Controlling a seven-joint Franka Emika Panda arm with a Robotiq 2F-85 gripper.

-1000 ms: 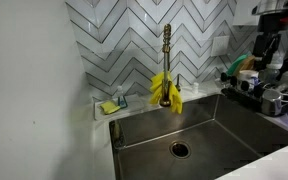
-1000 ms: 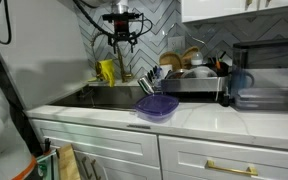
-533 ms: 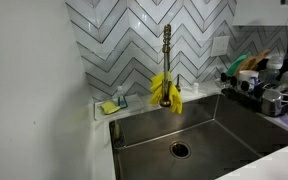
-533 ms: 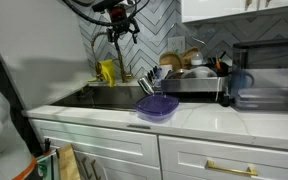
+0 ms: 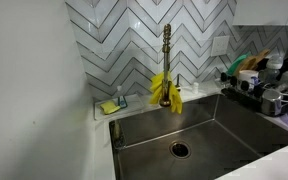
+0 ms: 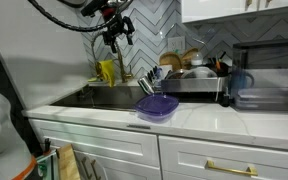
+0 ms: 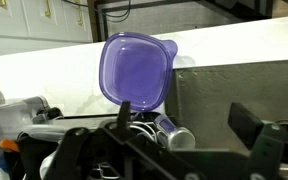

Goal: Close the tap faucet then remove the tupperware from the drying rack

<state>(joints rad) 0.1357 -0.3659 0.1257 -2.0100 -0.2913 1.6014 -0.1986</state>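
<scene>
**Exterior view, sink side.** The tap (image 5: 167,50) stands upright behind the sink (image 5: 219,125), with yellow gloves (image 5: 165,90) draped over its lower neck. You can see no water stream below the spout and the basin looks dry, so judge the tap step complete. The handle position is too small to confirm. The rack (image 5: 246,92) sits at the right edge, crowded with dishes. The gripper is not in this view.

**Exterior view, counter side.** The gripper (image 6: 115,40) hangs high above the sink, near the tap line and well apart from the rack (image 6: 189,84). Its fingers are spread and nothing is between them. The tupperware (image 6: 157,107), a purple-tinted translucent tub, rests on the counter (image 6: 199,118). It is in front of the rack's sink-side end, outside the wire frame and apart from it. Judge the removal step complete as well.

**Wrist view.** The tupperware (image 7: 134,70) lies open side up on the white counter (image 7: 44,60), just beside the sink (image 7: 234,90). Rack contents fill the lower left. The gripper (image 7: 174,150) shows two dark fingers at the bottom, set wide apart and empty.

**Status.** Both steps appear done. Nothing is left to grasp. What remains for you, if anything, is to verify that the tap is fully off and to park the arm clear of the sink.
</scene>
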